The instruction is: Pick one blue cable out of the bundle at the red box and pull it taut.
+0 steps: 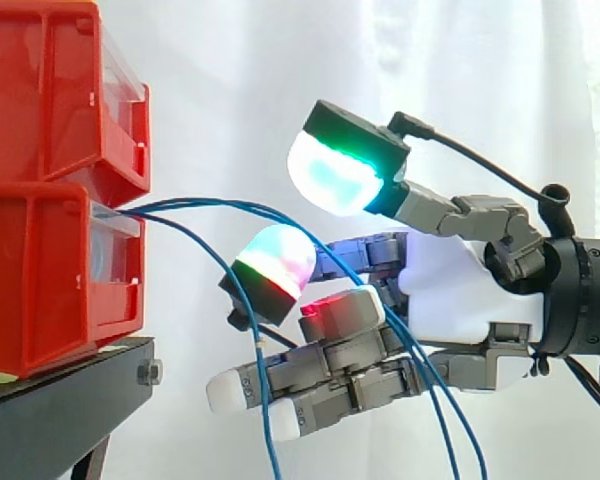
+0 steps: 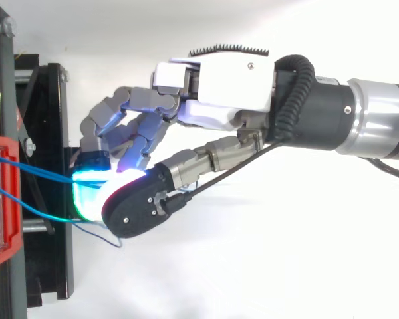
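One hand sits at centre right of the side view; whether it grips anything cannot be told. Blue cables cross it, arcing slack from the lower red bin at far left, atop the black stand.

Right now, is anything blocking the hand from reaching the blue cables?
No, nothing visible is in the way. The blue cables come out of the red box through open air and cross right over the hand.
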